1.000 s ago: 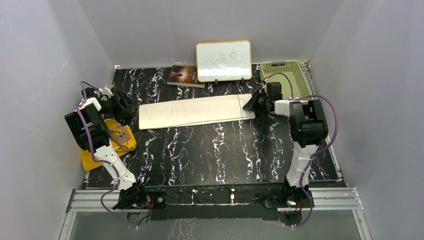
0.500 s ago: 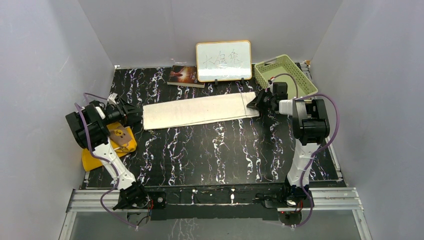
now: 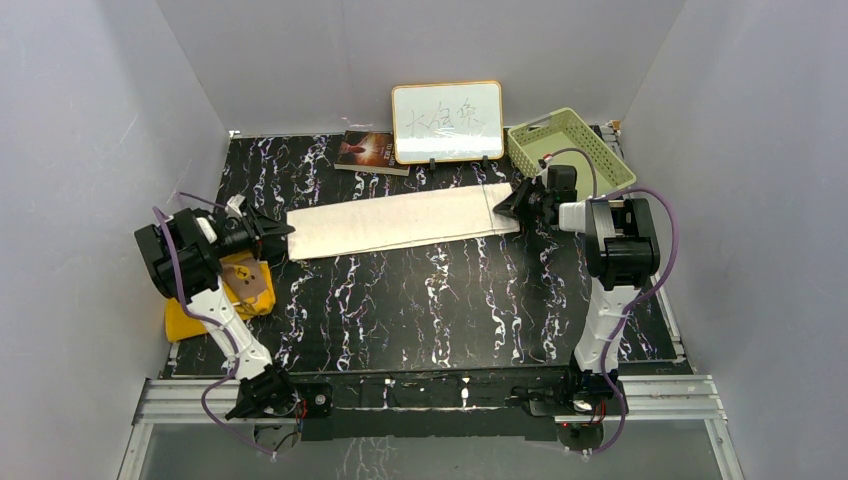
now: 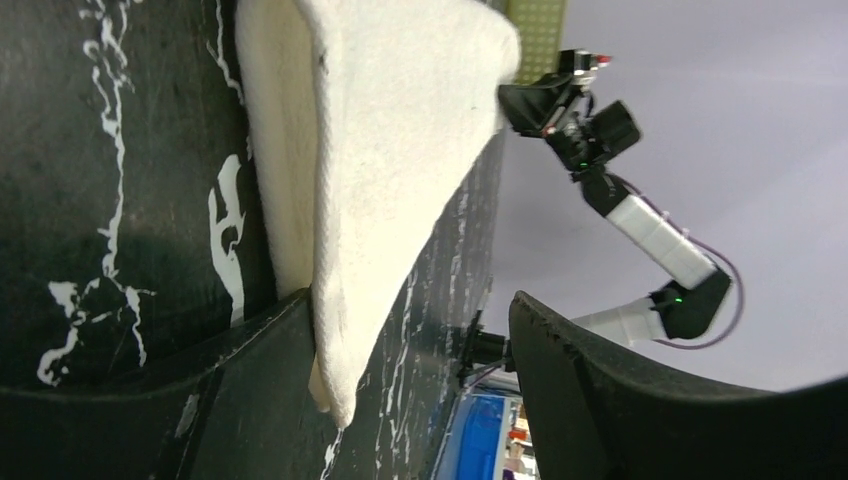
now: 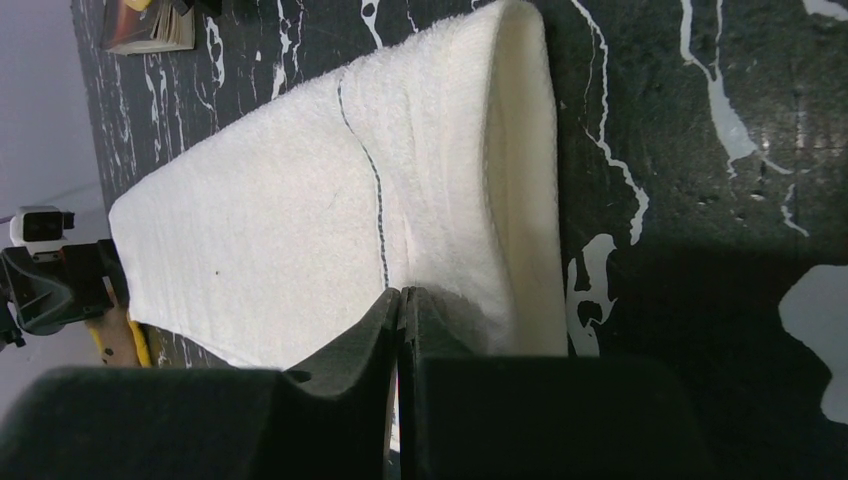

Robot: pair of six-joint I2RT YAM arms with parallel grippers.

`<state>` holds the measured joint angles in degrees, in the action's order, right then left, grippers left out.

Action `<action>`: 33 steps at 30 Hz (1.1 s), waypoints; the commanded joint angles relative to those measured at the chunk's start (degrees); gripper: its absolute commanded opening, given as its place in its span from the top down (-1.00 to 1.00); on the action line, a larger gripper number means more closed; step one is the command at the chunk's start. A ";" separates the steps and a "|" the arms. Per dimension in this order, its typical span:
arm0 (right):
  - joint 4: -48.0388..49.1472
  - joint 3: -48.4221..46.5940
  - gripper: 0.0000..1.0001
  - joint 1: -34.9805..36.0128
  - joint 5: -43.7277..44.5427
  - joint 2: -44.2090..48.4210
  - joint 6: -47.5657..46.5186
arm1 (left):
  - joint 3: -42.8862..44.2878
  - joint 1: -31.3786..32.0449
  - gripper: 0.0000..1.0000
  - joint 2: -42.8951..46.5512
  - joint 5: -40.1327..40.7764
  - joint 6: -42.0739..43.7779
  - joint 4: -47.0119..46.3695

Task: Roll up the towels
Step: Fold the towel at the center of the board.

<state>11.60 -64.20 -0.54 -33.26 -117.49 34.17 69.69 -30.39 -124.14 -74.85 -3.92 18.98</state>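
Jaws on your right gripper pinch together on the right end of the cream towel. Your left gripper has jaws apart around its left corner.

Robot lab test cell. Plain pale grey panels box in bench at back and both sides. Bench top is black marble-pattern sheet. Left arm and right arm bolted to bare aluminium rail at near edge. Purple cable loops loose along each arm. Props at back: small orange-framed whiteboard on stand with handwritten marks, green plastic basket, dark book.
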 commanded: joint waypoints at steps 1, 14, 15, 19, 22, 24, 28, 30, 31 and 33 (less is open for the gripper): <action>0.79 1.55 0.97 -0.61 -1.43 0.23 3.08 | -5.00 0.95 -0.39 -0.28 25.59 6.21 1.16; 1.94 2.16 0.97 -0.34 -2.56 0.88 3.80 | -4.51 1.88 -0.42 0.88 34.76 5.60 1.74; 1.94 2.15 0.97 -0.34 -2.64 0.80 3.80 | -5.21 1.08 -0.43 2.12 35.49 4.88 0.70; 2.32 2.17 0.97 -0.13 -2.99 0.38 4.10 | -5.62 -0.29 -0.46 3.17 32.47 4.45 -0.23; 2.29 2.14 0.98 0.08 -3.09 0.37 4.10 | -5.07 0.55 -0.41 0.62 30.46 5.45 1.23; 2.21 2.16 0.97 0.10 -3.04 0.49 3.95 | -4.83 1.12 -0.39 0.29 31.37 5.74 1.49; 2.03 2.15 0.97 0.10 -2.95 0.60 3.71 | -5.25 0.86 -0.38 2.13 33.89 5.28 0.75; 2.03 2.24 0.97 0.10 -3.04 0.45 3.69 | -6.23 -0.13 -0.41 4.05 32.17 4.07 -1.21; 2.02 2.24 0.97 0.09 -3.11 0.43 3.75 | -6.70 -0.90 -0.43 5.01 30.24 3.35 -2.44; 2.06 2.24 0.97 0.12 -3.13 0.42 3.79 | -7.95 -3.01 -0.45 6.69 25.04 0.92 -5.69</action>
<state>15.07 -63.02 -0.69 -34.98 -117.49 36.40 65.93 -29.63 -117.45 -63.48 -4.19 18.22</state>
